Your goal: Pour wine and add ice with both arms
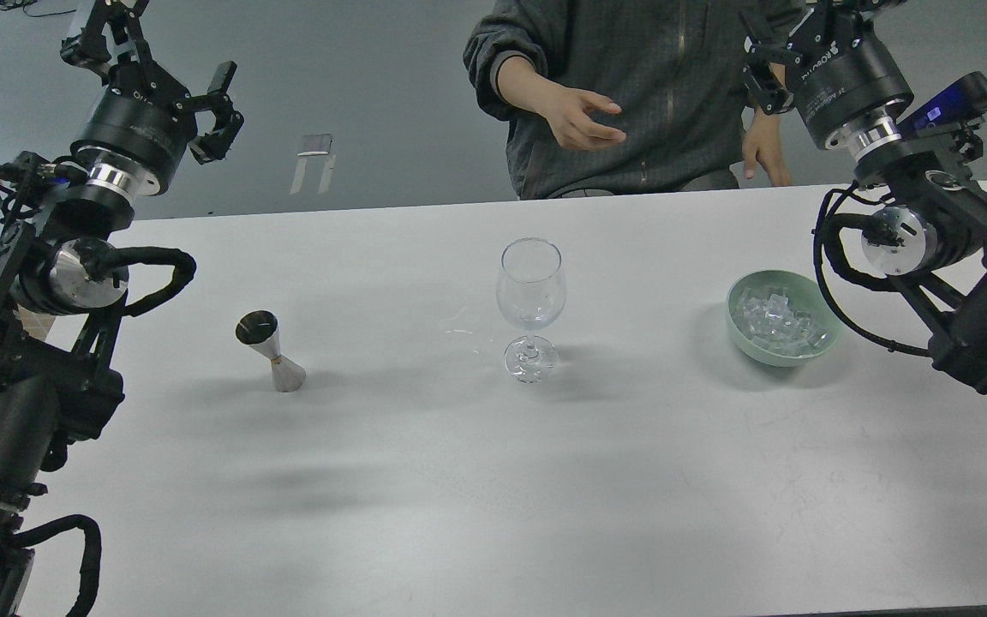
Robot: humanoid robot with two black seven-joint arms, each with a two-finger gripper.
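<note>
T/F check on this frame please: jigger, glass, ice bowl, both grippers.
1. The jigger stands upright on the table, left of the wine glass. True.
2. The wine glass lies on its side. False: it stands upright on its foot.
3. The ice sits in the green bowl, right of the glass. True.
4. The left gripper holds the jigger. False: it is raised above the table's far edge, open and empty.
5. The right gripper is inside the bowl. False: it is raised well above it, near the person.
</note>
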